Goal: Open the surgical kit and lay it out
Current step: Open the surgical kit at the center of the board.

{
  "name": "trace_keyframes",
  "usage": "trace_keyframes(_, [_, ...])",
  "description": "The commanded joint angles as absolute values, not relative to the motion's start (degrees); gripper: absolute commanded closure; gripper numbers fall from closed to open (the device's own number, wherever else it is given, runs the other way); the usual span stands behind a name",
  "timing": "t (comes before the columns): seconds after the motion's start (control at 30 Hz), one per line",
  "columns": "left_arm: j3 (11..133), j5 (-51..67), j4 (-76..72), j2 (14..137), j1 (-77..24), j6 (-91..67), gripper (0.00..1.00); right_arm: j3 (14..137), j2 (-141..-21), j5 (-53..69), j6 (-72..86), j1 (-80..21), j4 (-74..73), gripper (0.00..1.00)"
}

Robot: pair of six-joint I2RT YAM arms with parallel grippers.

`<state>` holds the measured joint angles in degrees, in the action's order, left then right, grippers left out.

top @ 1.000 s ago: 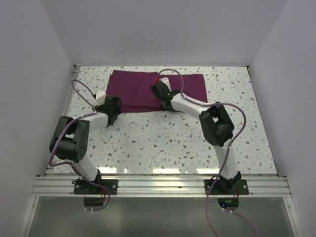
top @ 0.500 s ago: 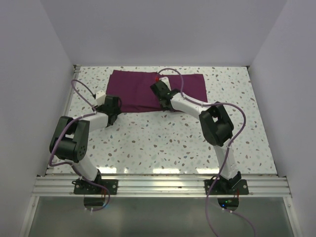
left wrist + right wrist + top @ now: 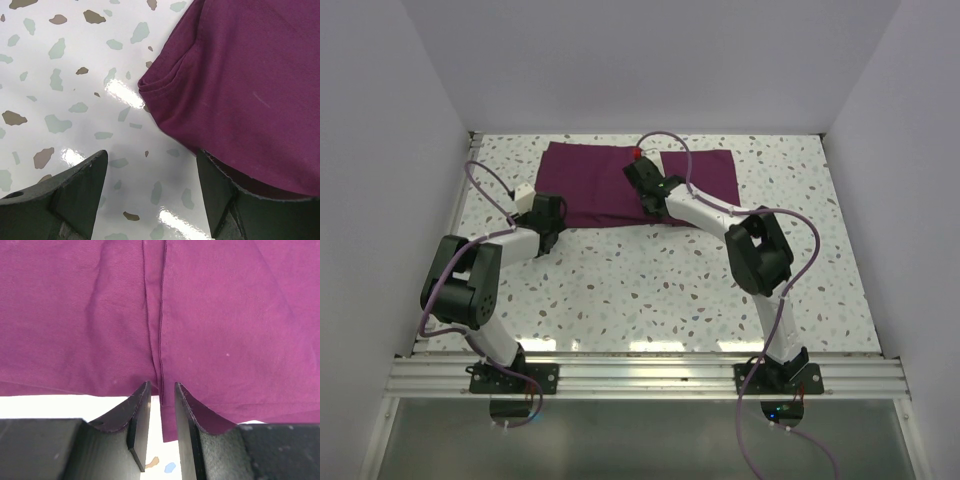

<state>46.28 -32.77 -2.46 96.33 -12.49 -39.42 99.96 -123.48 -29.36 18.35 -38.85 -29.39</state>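
Two claws meet the purple cloth wrap [image 3: 590, 185], folded at the far side of the bench [image 3: 620, 285]. Left claw [image 3: 152, 165] wide open at its near-left corner; right claw [image 3: 162, 387] narrow astride the middle seam, grip unclear.

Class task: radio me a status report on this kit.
Left gripper jaws open beside cloth wrap corner. Right gripper jaws astride middle flap edge. Wrap folded, contents hidden. No obstruction seen.
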Motion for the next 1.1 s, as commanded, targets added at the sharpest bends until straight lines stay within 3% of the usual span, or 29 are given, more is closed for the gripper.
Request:
trace_keyframes(0.0, [48.0, -34.9, -2.8, 96.2, -12.8, -39.7, 0.24, 101.1, -122.4, -31.2, 18.6, -38.5, -30.0, 0.70])
trace_keyframes(1.07, [48.5, -35.9, -2.4, 96.6, -13.4, -39.8, 0.24, 96.5, -122.6, -27.1, 20.0, -37.2, -27.4, 0.75])
